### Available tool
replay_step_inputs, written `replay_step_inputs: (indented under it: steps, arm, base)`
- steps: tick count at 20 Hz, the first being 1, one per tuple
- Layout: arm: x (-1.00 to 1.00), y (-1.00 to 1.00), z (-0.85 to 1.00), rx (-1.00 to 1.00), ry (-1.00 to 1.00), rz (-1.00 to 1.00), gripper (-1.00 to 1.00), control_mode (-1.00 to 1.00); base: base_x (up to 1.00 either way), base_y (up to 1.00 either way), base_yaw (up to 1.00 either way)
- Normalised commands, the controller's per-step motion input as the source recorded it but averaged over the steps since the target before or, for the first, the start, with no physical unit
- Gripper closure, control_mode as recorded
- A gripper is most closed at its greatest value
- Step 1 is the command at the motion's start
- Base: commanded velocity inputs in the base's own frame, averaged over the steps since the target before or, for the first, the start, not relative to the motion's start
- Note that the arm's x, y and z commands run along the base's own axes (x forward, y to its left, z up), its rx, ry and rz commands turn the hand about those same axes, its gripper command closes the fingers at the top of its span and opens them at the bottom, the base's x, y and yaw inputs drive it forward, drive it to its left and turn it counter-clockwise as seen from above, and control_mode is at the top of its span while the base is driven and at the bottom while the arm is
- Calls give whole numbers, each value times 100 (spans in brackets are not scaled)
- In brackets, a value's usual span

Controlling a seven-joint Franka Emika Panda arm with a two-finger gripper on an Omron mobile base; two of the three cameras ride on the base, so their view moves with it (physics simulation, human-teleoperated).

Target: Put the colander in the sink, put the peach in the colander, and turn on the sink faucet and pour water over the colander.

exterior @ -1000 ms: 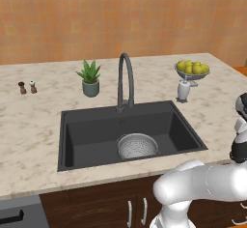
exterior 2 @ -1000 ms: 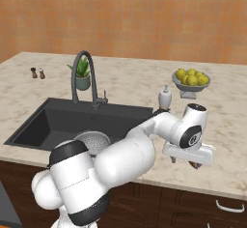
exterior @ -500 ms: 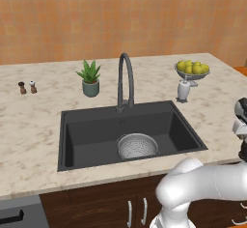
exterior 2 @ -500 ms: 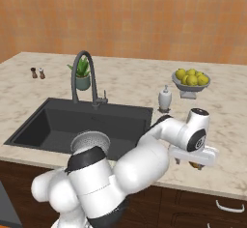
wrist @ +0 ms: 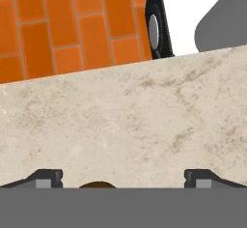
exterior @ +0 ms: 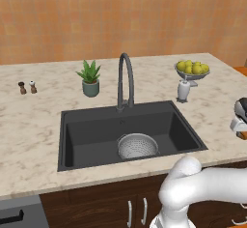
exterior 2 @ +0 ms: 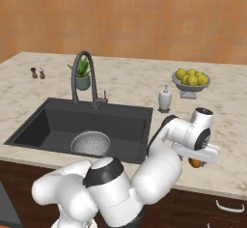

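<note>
Right base view: the gripper (exterior 2: pixel 196 160) is lowered over the peach (exterior 2: pixel 195 163) near the worktop's (exterior 2: pixel 226 125) front right edge. In the hand view the fingers (wrist: pixel 46 178) are spread wide, the peach (wrist: pixel 96 185) seen between them. The colander (exterior 2: pixel 90 142) is seated in the sink (exterior 2: pixel 34 125), below the sink faucet (exterior 2: pixel 83 77).

colander (exterior 2: pixel 90 143) in sink (exterior 2: pixel 125 121), claw (exterior 2: pixel 195 163) over peach (exterior 2: pixel 194 163)
</note>
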Motion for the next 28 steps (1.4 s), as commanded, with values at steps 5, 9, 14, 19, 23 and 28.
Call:
replay_step_inputs:
  steps: [5,9,14,19,23,28]
  arm:
    - [10,-20,-30,-1,-3,-7,-100,-100]
    - [16,-1,-27,-1,-5,-6,-100,-100]
    - [16,0,-23,-1,-6,-6,-100,-100]
    - [4,0,-18,-1,-8,-7,100,-100]
    - [0,0,-9,0,-12,-4,100,-100]
    - [-3,27,15,0,-19,0,100,-100]
  base:
    - [0,0,0]
    - [0,0,0]
    - [0,0,0]
    - [0,0,0]
    - [0,0,0]
    - [0,0,0]
